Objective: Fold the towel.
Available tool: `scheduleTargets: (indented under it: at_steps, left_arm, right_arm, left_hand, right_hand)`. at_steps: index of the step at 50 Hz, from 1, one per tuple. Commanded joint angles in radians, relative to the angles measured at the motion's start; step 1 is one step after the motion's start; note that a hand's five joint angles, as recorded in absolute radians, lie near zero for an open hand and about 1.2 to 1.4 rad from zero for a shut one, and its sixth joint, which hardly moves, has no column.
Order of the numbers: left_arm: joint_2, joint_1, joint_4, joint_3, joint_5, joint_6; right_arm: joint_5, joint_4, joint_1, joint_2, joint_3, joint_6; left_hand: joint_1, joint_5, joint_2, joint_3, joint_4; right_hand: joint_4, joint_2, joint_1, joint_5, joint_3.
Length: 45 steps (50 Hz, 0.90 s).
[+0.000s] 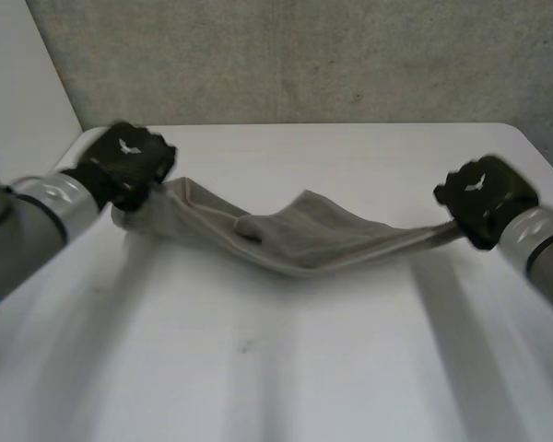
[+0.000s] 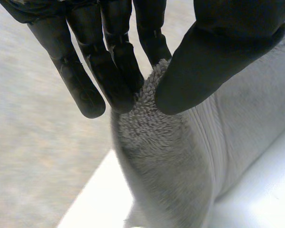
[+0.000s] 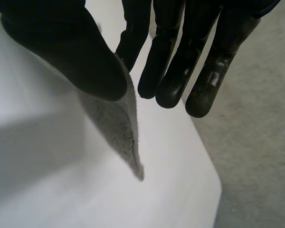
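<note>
I have the broad white table point(image 1: 258, 368) below me. The grey terry-cloth towel point(image 1: 304, 239) is strung across its far half with its long axis running left to right, and it sags in the middle, where it seems to rest on the tabletop. My black left hand point(image 1: 129, 161) pinches the towel's left end between thumb and fingers. My black right hand point(image 1: 484, 198) pinches the right end the same way. Each hand holds its own end and neither is nearer, so I judge the fold depends on moving both ends together.

No readable text; white emblems point(image 1: 126, 145) mark the left hand point(image 1: 120, 168) and right hand point(image 1: 488, 198).
</note>
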Motion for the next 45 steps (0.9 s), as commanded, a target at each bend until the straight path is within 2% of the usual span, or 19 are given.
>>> scheduleTargets:
  at_steps: [1,6,15,17,18,20,23,25,29,31,34,36,37,39,40,41,42,44,45]
  left_arm:
    - [0.325,0.01,0.004,-0.057,-0.125,-0.095]
    - [0.411,0.039,0.001,-0.047,-0.136,-0.186]
    - [0.397,0.069,-0.022,-0.107,-0.13,-0.209]
    - [0.319,0.063,-0.02,-0.135,-0.13,-0.206]
    - [0.319,0.063,-0.02,-0.135,-0.13,-0.206]
    - [0.192,0.057,-0.02,-0.126,-0.139,-0.202]
    - [0.127,0.055,-0.019,-0.115,-0.139,-0.2]
    - [-0.001,0.049,-0.017,-0.054,-0.142,-0.199]
    - [-0.118,0.038,-0.019,0.042,-0.157,-0.189]
    - [-0.201,0.021,-0.016,0.167,-0.189,-0.183]
    - [-0.23,0.009,-0.015,0.244,-0.205,-0.182]
    - [-0.265,-0.028,0.015,0.421,-0.232,-0.189]
    - [-0.265,-0.028,0.015,0.422,-0.232,-0.189]
    - [-0.264,-0.058,0.114,0.559,-0.255,-0.197]
    - [-0.264,-0.059,0.115,0.56,-0.255,-0.197]
    - [-0.25,-0.069,0.198,0.592,-0.272,-0.197]
    - [-0.25,-0.069,0.199,0.592,-0.272,-0.197]
    - [-0.191,-0.086,0.401,0.582,-0.313,-0.194]
    - [-0.19,-0.086,0.402,0.582,-0.314,-0.194]
  right_arm:
    - [0.005,0.302,0.005,-0.137,-0.305,0.034]
    - [0.001,0.374,-0.004,-0.166,-0.406,0.032]
    - [-0.01,0.445,-0.014,-0.124,-0.393,0.023]
    - [-0.007,0.448,-0.014,-0.031,-0.376,0.006]
    - [-0.007,0.448,-0.014,-0.03,-0.376,0.006]
    - [0.007,0.443,-0.001,0.062,-0.377,-0.021]
    - [0.008,0.439,0.008,0.143,-0.391,-0.048]
    - [0.014,0.433,0.017,0.192,-0.403,-0.057]
    - [0.036,0.402,0.042,0.284,-0.452,-0.064]
    - [0.077,0.323,0.075,0.358,-0.535,-0.068]
    - [0.105,0.266,0.084,0.386,-0.587,-0.074]
    - [0.166,0.108,0.103,0.415,-0.709,-0.095]
    - [0.166,0.108,0.103,0.415,-0.71,-0.095]
    - [0.203,-0.12,0.123,0.404,-0.806,-0.118]
    - [0.203,-0.121,0.123,0.404,-0.807,-0.118]
    - [0.205,-0.262,0.132,0.381,-0.819,-0.118]
    - [0.205,-0.264,0.132,0.381,-0.819,-0.118]
    - [0.199,-0.525,0.137,0.302,-0.757,-0.118]
    - [0.199,-0.526,0.137,0.301,-0.756,-0.118]
  left_hand:
    - [0.232,0.209,0.183,0.181,0.18]
    - [0.232,0.209,0.183,0.181,0.18]
    - [0.232,0.209,0.183,0.181,0.18]
    - [0.232,0.209,0.183,0.181,0.18]
    - [0.232,0.209,0.183,0.181,0.18]
    - [0.232,0.209,0.183,0.181,0.18]
    - [0.232,0.209,0.183,0.181,0.18]
    - [0.232,0.209,0.183,0.181,0.18]
    - [0.232,0.209,0.183,0.181,0.18]
    - [0.232,0.209,0.183,0.181,0.18]
    - [0.232,0.209,0.183,0.181,0.18]
    - [0.232,0.209,0.183,0.181,0.18]
    - [0.232,0.209,0.183,0.181,0.18]
    - [0.232,0.209,0.183,0.181,0.18]
    - [0.232,0.209,0.183,0.181,0.18]
    - [0.232,0.209,0.183,0.181,0.18]
    - [0.232,0.209,0.183,0.181,0.18]
    - [0.232,0.209,0.183,0.181,0.18]
    - [0.232,0.209,0.183,0.181,0.18]
  right_hand:
    - [0.202,0.213,0.448,0.218,0.205]
    - [0.202,0.213,0.448,0.218,0.205]
    - [0.202,0.213,0.448,0.218,0.205]
    - [0.202,0.213,0.448,0.218,0.205]
    - [0.202,0.213,0.448,0.218,0.205]
    - [0.202,0.213,0.448,0.218,0.205]
    - [0.202,0.213,0.448,0.218,0.205]
    - [0.202,0.213,0.448,0.218,0.205]
    - [0.202,0.213,0.448,0.218,0.205]
    - [0.202,0.213,0.448,0.218,0.205]
    - [0.202,0.213,0.448,0.218,0.205]
    - [0.202,0.213,0.448,0.218,0.205]
    - [0.202,0.213,0.448,0.218,0.205]
    - [0.202,0.213,0.448,0.218,0.205]
    - [0.202,0.213,0.448,0.218,0.205]
    - [0.202,0.213,0.448,0.218,0.205]
    - [0.202,0.213,0.448,0.218,0.205]
    - [0.202,0.213,0.448,0.218,0.205]
    - [0.202,0.213,0.448,0.218,0.205]
